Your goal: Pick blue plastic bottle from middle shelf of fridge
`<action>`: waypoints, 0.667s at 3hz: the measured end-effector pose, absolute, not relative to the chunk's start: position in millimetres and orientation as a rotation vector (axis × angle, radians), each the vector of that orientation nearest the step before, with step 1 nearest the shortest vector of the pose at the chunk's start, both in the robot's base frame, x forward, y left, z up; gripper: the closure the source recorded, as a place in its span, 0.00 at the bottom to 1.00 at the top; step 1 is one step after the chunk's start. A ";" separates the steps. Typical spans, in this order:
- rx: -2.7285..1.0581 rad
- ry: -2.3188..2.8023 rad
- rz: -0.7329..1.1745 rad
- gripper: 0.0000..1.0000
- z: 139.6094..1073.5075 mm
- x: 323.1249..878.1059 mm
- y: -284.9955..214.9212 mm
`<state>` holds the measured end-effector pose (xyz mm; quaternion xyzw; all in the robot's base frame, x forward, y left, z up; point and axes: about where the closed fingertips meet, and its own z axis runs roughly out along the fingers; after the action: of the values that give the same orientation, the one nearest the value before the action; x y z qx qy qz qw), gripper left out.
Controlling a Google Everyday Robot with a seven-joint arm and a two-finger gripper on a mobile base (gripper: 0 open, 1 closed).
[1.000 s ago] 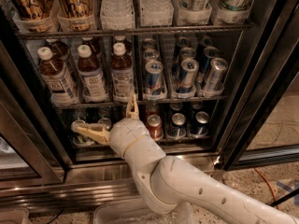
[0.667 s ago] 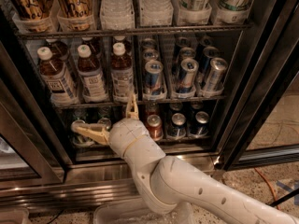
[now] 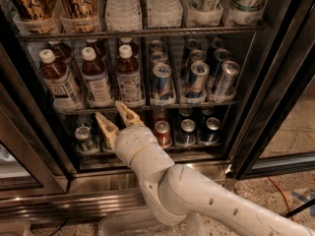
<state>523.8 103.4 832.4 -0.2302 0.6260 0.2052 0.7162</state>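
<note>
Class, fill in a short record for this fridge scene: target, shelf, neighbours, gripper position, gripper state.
target: blue plastic bottle, one of three alike, white caps, dark drink
shelf: middle shelf of the fridge, bottles on its left half
neighbours: blue-and-silver cans to the right
gripper position: gripper at the shelf's front rail, just below the bottles
gripper state: open, holding nothing

The fridge (image 3: 275, 82) is viewed by the one camera from near and above, tilted down into it. The arm (image 3: 197, 195) is seen stretched in from the near right, with the gripper (image 3: 111, 115) spread at the middle shelf (image 3: 197, 103) rail, left of centre.
</note>
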 end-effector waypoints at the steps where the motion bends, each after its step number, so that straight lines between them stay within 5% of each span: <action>1: -0.510 1.386 0.454 0.29 832.4 523.8 103.4; 2: -0.510 1.386 0.454 0.28 832.4 523.8 103.5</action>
<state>523.8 103.5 832.4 -0.2303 0.6260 0.2052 0.7163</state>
